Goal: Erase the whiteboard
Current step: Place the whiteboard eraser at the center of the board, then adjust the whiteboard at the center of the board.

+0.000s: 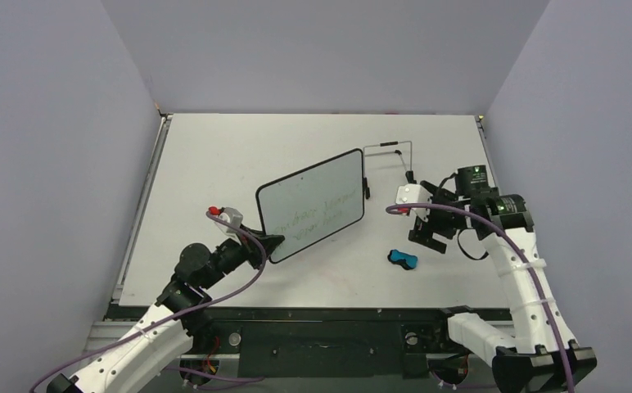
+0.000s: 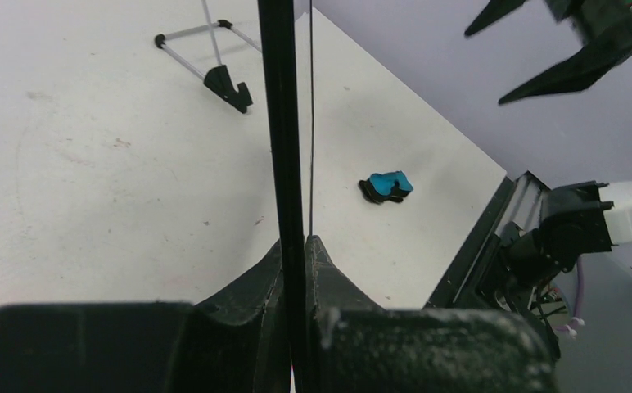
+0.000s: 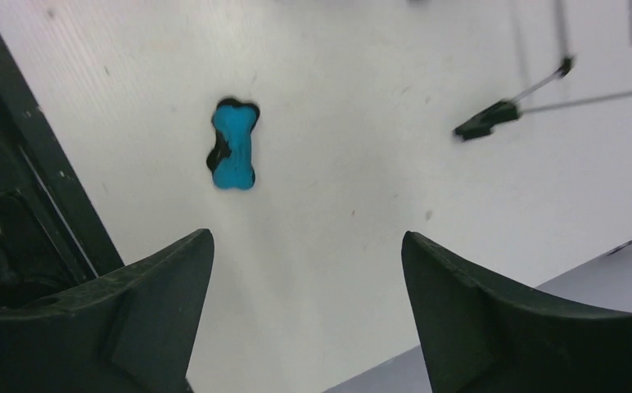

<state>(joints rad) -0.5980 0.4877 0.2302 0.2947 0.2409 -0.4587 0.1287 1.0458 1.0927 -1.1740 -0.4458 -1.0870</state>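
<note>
The whiteboard (image 1: 313,205) stood tilted at centre frame in the top view, faint green writing on its face, its lower-left corner clamped by the left gripper (image 1: 273,243). In the left wrist view its black edge ran up the middle between the closed fingers (image 2: 329,278). In the right wrist view the right gripper (image 3: 306,246) had its jaws spread wide and empty, a blue eraser (image 3: 235,146) at upper left.

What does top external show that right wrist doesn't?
Only top external: the whiteboard, tilted up with faint green writing on it, and the left gripper shut on its lower corner. Only right wrist: a close look at the right gripper, open, nothing held, bare table between its fingers. Both: the blue eraser lying on the table and the wire stand with its black foot.
</note>
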